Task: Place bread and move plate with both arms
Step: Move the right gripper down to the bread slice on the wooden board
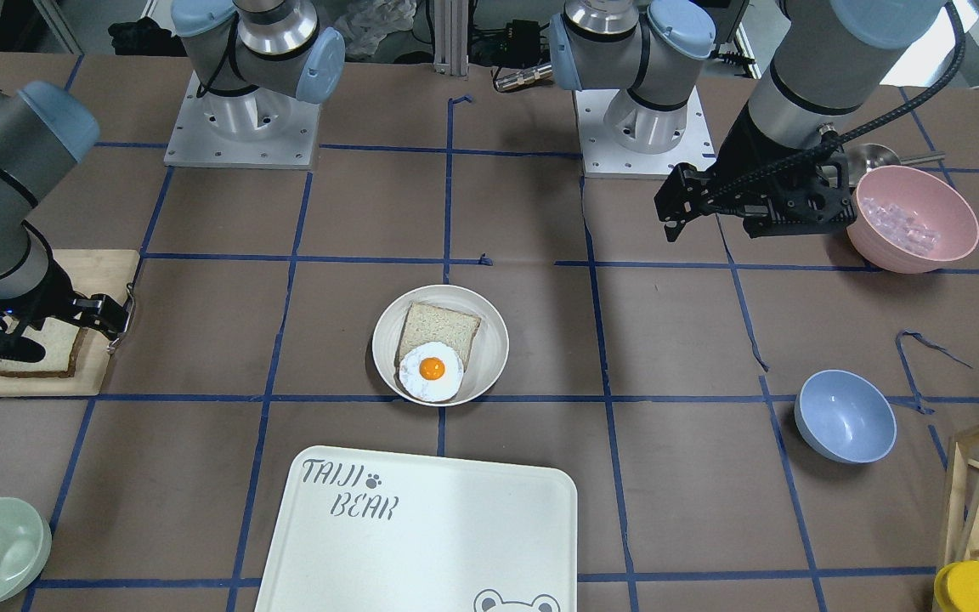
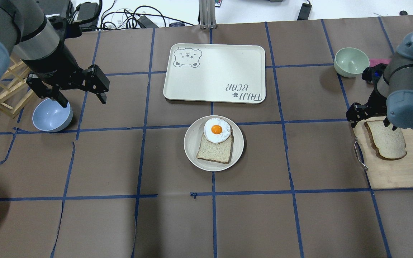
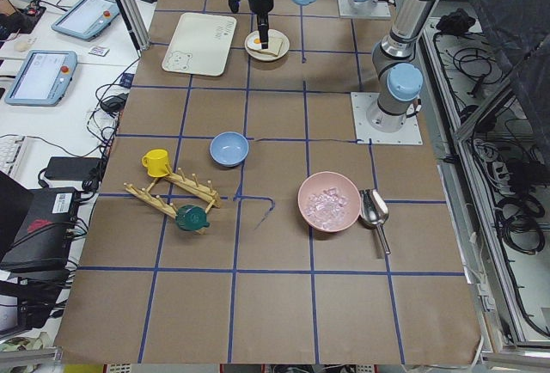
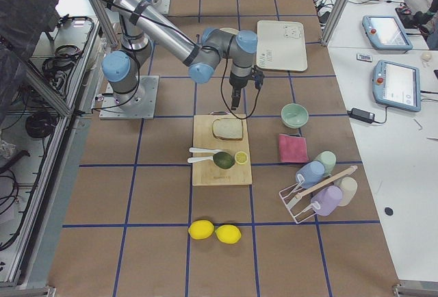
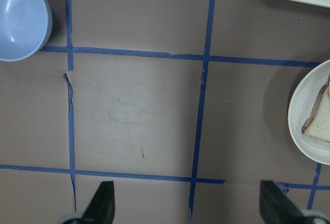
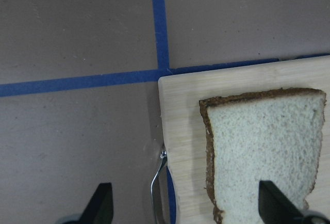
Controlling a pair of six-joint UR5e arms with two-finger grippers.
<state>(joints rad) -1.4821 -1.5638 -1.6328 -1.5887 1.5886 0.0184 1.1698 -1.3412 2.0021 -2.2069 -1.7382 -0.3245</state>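
Observation:
The bread [image 2: 385, 141], a pale slice with a dark crust, lies on a wooden cutting board [image 2: 393, 172] at the right; it also shows in the right wrist view [image 6: 263, 152]. My right gripper [image 2: 357, 120] is open and hovers over the board's inner edge, with one finger over the bread [image 1: 39, 353] and the other over the table. The plate [image 2: 192, 150] sits mid-table and holds a lighter slice with a fried egg [image 2: 216, 129]. My left gripper [image 2: 83, 98] is open and empty, raised above the table beside the blue bowl; the plate's rim [image 5: 304, 126] shows at its view's right.
The white "TAIJI BEAR" tray [image 2: 213, 71] lies beyond the plate. A blue bowl [image 2: 52, 114] and a wooden rack [image 2: 5, 89] are at the far left, a green bowl [image 2: 351, 61] at the right. A pink bowl [image 1: 910, 217] stands near the left arm.

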